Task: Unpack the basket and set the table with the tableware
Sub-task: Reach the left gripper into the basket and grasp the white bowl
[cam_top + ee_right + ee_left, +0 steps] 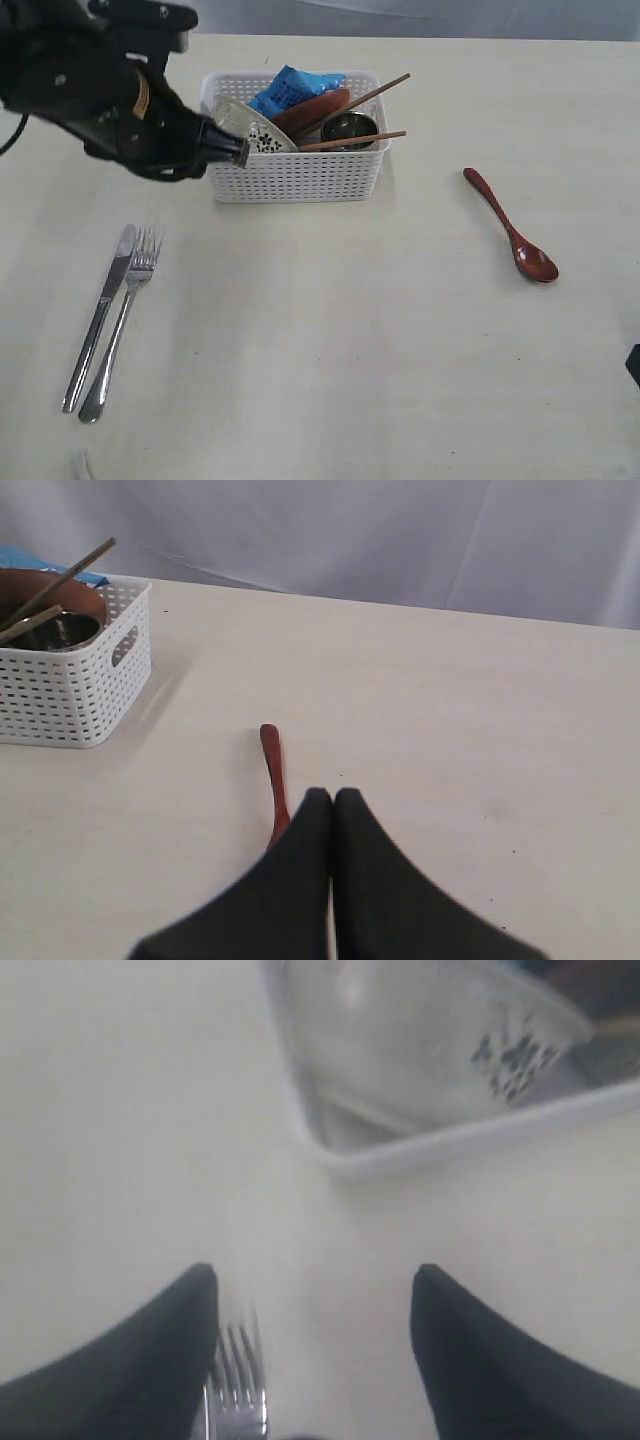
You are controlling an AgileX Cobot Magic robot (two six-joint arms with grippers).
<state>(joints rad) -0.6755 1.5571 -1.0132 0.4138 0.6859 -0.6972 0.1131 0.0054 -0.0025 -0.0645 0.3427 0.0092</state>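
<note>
With left gripper point(315, 1282) spread open near the white lattice plastic basket point(295, 180), pinch raised rim of pale off-white bowl point(245, 122) tilted inside its nearest end, then lift straight up, clear of wooden chopsticks point(350, 141).

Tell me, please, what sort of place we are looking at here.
Probably a robot lab bench staged as a dining table: a bare pale table, a plain grey curtain behind it, and a half-unpacked basket, with knife, fork and spoon laid out.
</note>
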